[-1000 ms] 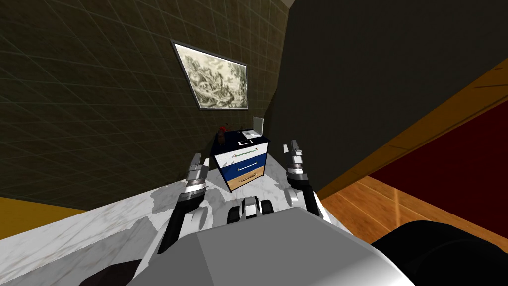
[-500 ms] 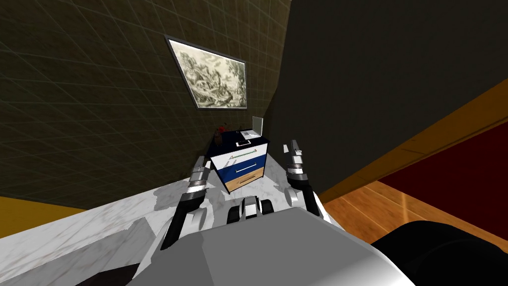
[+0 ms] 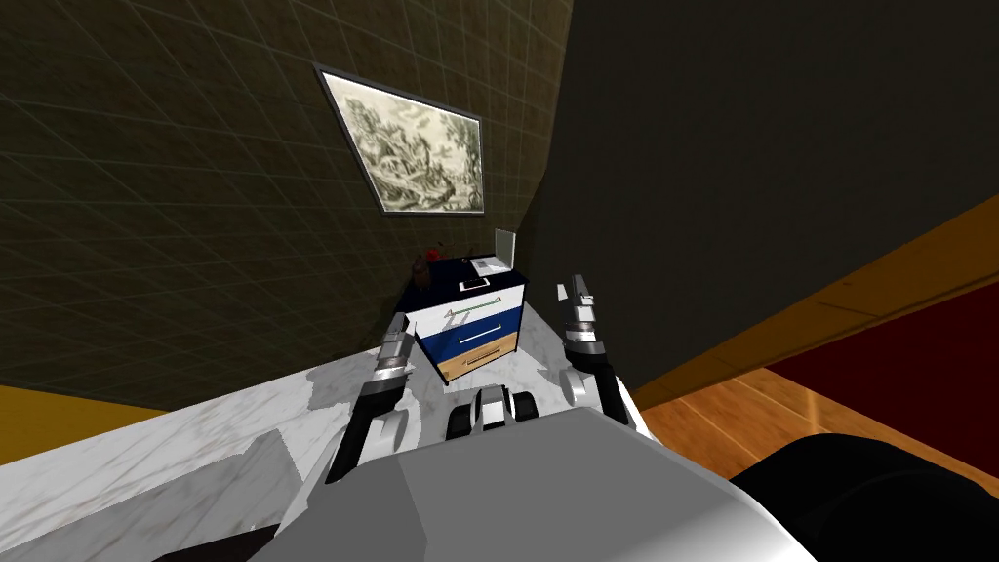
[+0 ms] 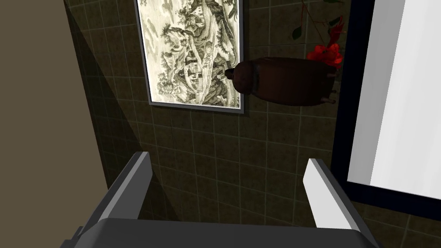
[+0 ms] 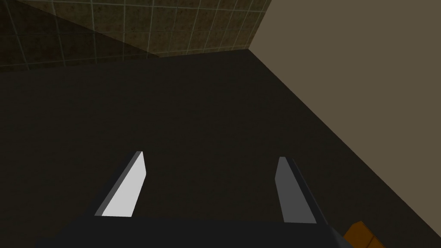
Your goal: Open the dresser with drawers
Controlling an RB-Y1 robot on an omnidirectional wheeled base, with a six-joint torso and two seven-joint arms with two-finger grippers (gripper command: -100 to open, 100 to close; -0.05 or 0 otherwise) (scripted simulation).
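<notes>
White on top, blue in the middle, tan at the bottom: three drawer fronts of the dresser (image 3: 470,330), just ahead of the left pincer (image 3: 399,322) and off to its inner side, against the tiled wall. Left pincer open, fingers (image 4: 138,174) spread wide with nothing between them, aimed past the dresser's edge at the wall and a framed picture (image 4: 191,56) rather than at a drawer. Brown pot (image 4: 284,82) and red flower (image 4: 326,52) on the dresser's top, beyond the fingertips. Right pincer (image 3: 574,288) likewise open and empty, on the other side of the dresser, facing a dark wall. All drawers shut by the look of it; task judged to be at the approach stage.

Risks from here: closing in on this line likely to put the blades beside the cabinet, not on the thin bar handle (image 3: 474,308) of the top drawer, hence a grasp on air or a scrape along the side panel. Handle slim, easy to miss or slip off if caught by the fingertips alone. Pulling off-axis liable to jam the drawer or drag the whole dresser; risk too of toppling the pot with a bump
</notes>
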